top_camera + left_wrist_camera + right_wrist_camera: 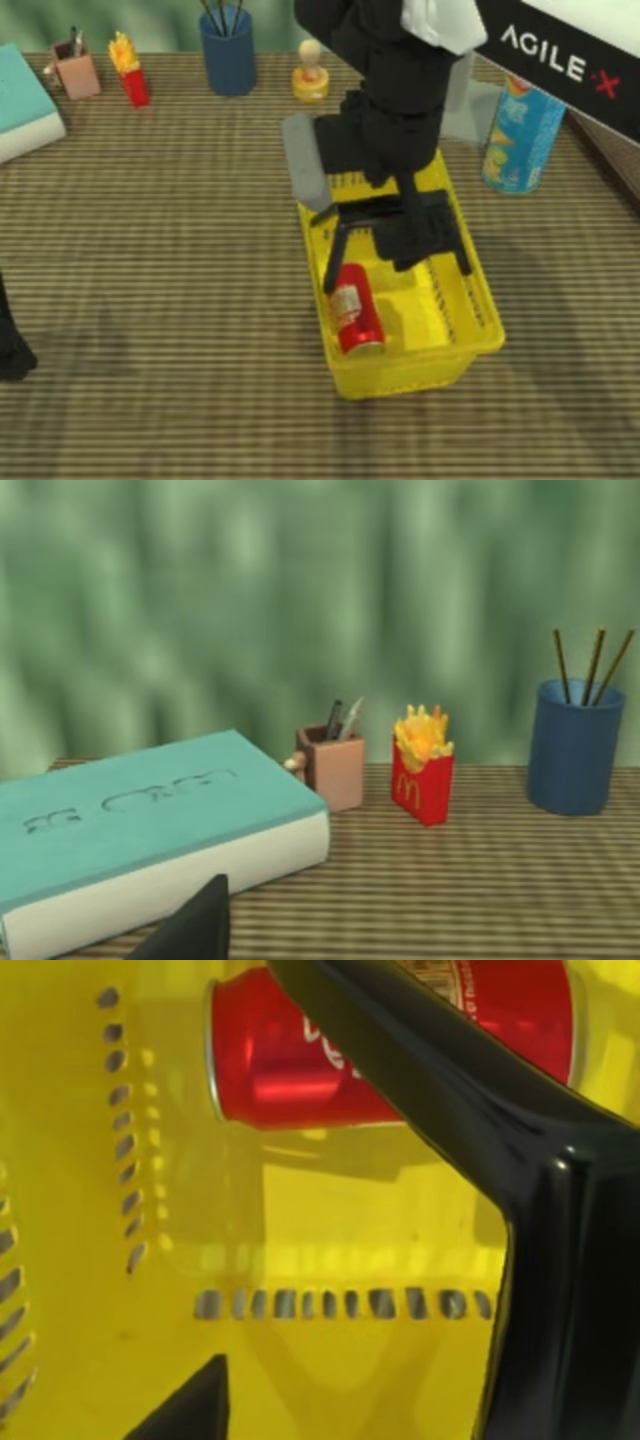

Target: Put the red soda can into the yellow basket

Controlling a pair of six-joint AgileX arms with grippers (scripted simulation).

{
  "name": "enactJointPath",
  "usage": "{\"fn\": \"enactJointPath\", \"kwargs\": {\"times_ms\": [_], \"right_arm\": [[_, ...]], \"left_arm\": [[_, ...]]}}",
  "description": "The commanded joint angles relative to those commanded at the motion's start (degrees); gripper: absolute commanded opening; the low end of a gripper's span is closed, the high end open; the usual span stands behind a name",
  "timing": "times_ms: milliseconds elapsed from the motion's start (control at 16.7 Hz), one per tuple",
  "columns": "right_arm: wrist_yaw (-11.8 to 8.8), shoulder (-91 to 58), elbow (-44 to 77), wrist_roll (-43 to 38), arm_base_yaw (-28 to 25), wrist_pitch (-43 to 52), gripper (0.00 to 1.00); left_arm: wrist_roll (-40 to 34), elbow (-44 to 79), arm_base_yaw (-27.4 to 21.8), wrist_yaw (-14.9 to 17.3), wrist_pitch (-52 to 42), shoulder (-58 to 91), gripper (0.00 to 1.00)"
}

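1. Right end effector (415,255), top view: above the yellow basket (470,355), released, fingers apart, nothing held. Red soda can (357,308) lies on its side on the basket floor, near the left wall. Left arm parked at the surface's left edge; its end effector is partly visible.
2. Left wrist view: teal book (150,820), brown pen holder (333,768), fries box (422,770), blue cup (574,745) on the striped surface (480,890).
3. Right wrist view: can (300,1060) on the yellow floor, apart from the fingers (560,1260).
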State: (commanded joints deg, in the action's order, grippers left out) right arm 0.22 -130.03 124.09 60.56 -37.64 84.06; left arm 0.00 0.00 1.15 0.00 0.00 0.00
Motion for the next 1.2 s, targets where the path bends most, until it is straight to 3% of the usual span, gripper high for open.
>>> {"fn": "enactJointPath", "kwargs": {"times_ms": [720,1200], "right_arm": [[-0.01,0.57,-5.50,-0.03,-0.04,-4.93,1.00],[-0.01,0.57,-5.50,-0.03,-0.04,-4.93,0.40]], "left_arm": [[0.00,0.00,0.00,0.00,0.00,0.00,1.00],[0.00,0.00,0.00,0.00,0.00,0.00,1.00]]}}
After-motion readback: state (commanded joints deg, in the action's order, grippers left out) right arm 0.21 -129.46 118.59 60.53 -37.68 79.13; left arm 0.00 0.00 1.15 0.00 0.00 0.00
